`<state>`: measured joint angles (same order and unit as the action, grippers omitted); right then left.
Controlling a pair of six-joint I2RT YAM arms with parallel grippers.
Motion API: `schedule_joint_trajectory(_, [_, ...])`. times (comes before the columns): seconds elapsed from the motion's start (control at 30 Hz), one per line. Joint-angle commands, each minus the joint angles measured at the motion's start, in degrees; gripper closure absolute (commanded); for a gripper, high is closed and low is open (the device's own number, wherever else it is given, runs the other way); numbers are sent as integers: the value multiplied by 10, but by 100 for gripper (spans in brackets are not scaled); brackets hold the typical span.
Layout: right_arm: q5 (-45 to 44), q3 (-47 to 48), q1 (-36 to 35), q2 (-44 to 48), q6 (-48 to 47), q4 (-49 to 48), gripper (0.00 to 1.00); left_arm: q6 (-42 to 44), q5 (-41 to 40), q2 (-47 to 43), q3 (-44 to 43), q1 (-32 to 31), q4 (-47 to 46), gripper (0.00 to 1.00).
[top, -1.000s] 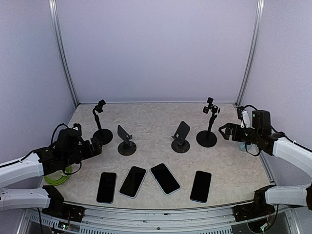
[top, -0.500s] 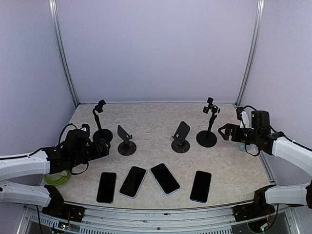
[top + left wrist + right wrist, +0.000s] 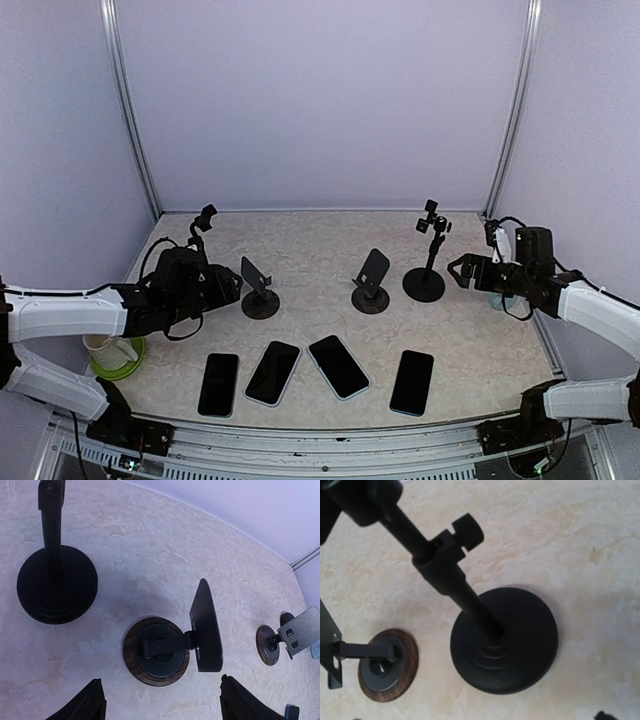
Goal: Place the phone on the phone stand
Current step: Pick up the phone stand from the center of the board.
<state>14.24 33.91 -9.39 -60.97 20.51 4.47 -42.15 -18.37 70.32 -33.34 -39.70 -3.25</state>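
Left arm [image 3: 60,312] extends low across the table toward centre. Left gripper [image 3: 228,289] points mostly sideways, fingers [image 3: 92,702] spread, holding nothing. Right arm [image 3: 600,308] reaches inward. Right gripper [image 3: 457,268] is raised, jaws wide apart, holding nothing.

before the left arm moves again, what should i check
1. left gripper open and empty: ok
2. leftmost phone flat on the table, uncovered: ok
3. plate stand in front of the left gripper upright, plate free: ok
4. right gripper open, near the pole stand, away from the phones: ok
5. a phone on any stand: not ok, none placed
6. which stand is meant: cannot tell
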Motion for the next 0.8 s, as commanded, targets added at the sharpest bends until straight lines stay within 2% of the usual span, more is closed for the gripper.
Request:
schedule_joint_trajectory(0.0, [-2,-4,-9,-2,-6,3,0,10,21,30,-42,-4,-38,24])
schedule_joint_trajectory(0.2, [-6,-7,-8,4,-5,4,0,25,47,68,-79,-4,-56,37])
schedule_joint_trajectory(0.3, [-6,-9,-9,7,-6,4,0,34,48,88,-95,-4,-57,46])
schedule_joint_trajectory(0.43, [-7,-10,-9,9,-5,4,0,45,33,113,-117,-4,-42,53])
schedule_joint_trajectory(0.77, [-6,-18,-9,6,-2,-3,0,59,15,129,-140,-4,-31,83])
